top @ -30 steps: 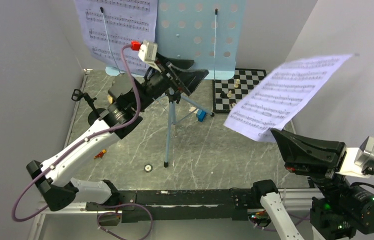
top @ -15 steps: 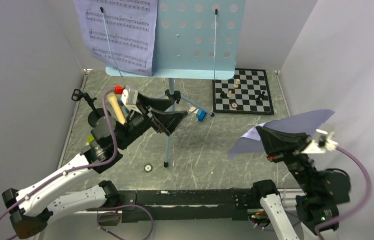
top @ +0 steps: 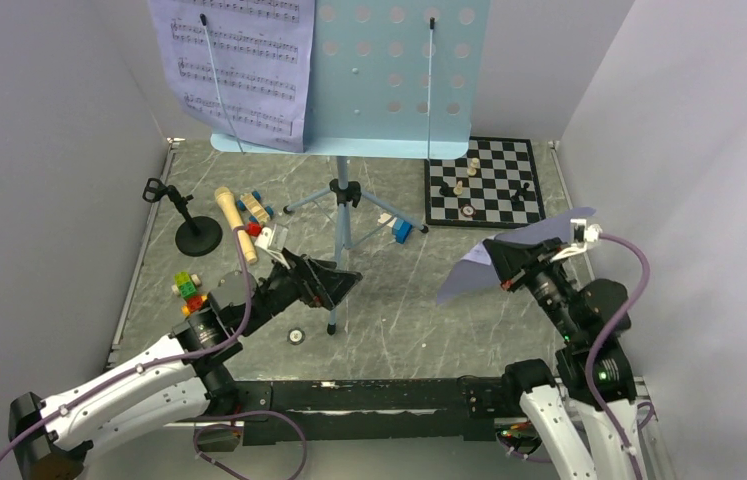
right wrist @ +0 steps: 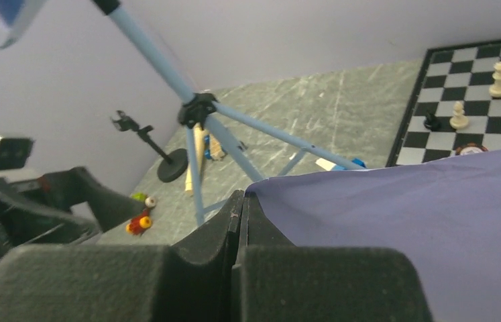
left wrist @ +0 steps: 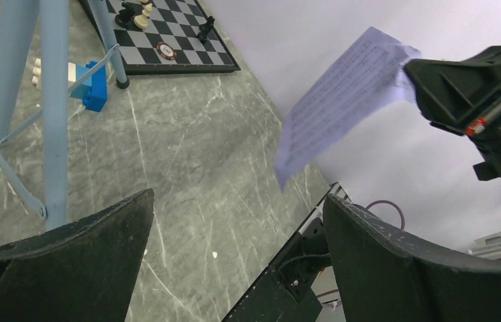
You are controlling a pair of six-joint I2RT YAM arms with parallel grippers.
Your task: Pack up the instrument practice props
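The tall light-blue music stand (top: 394, 70) stands on its tripod legs (top: 344, 210) at the back, with one lavender sheet-music page (top: 234, 65) on its left half. A second page (top: 464, 275) hangs from my right gripper (top: 497, 255), which is shut on its edge (right wrist: 422, 221) low at the right. The tan microphone (top: 234, 225) lies on the table beside the short black mic stand (top: 197, 238). My left gripper (top: 334, 280) is open and empty, low beside the near tripod leg (left wrist: 53, 100), facing the held page (left wrist: 341, 100).
A chessboard (top: 484, 180) with pieces lies at the back right. Coloured toy blocks (top: 189, 292) sit near the left arm, more (top: 254, 210) by the microphone, and a blue one (top: 402, 230) under the stand. Grey walls close in on both sides.
My left gripper has dropped from the stand's desk to low over the table and opened wider. My right gripper has pulled the page down and inward.
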